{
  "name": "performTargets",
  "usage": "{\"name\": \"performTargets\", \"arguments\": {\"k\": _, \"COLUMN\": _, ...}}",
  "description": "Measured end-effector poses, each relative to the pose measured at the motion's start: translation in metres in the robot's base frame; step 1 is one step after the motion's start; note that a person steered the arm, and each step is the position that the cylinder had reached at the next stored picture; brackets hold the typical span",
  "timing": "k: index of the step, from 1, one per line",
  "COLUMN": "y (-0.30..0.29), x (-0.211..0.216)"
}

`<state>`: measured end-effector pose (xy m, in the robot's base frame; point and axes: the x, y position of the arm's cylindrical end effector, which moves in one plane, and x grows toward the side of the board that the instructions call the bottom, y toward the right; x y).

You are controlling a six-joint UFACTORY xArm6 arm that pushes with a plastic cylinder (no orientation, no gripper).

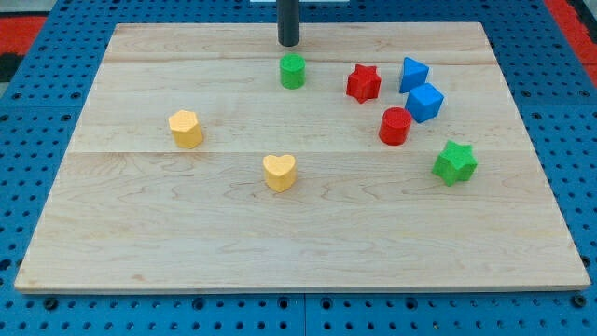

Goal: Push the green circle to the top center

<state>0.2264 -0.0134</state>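
Observation:
The green circle (293, 71) is a small green cylinder near the view's top centre of the wooden board (140, 243). My tip (289, 43) is the lower end of a dark rod coming down from the view's top edge. It stands just above the green circle in the view, a small gap apart, slightly to its left.
A red star (364, 83), a blue triangle-like block (414, 74), a blue cube (425, 103) and a red cylinder (395, 126) cluster at the right. A green star (454, 163) lies lower right. A yellow hexagon (186, 129) and yellow heart (279, 173) lie left and centre.

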Motion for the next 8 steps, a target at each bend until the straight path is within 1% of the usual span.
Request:
{"name": "performTargets", "arguments": {"k": 1, "y": 0.0, "x": 0.0}}
{"name": "performTargets", "arguments": {"k": 2, "y": 0.018, "x": 0.0}}
{"name": "performTargets", "arguments": {"k": 3, "y": 0.019, "x": 0.0}}
{"name": "performTargets", "arguments": {"k": 4, "y": 0.033, "x": 0.0}}
{"name": "performTargets", "arguments": {"k": 6, "y": 0.039, "x": 0.046}}
{"name": "performTargets", "arguments": {"k": 7, "y": 0.037, "x": 0.059}}
{"name": "performTargets", "arguments": {"k": 8, "y": 0.037, "x": 0.095}}
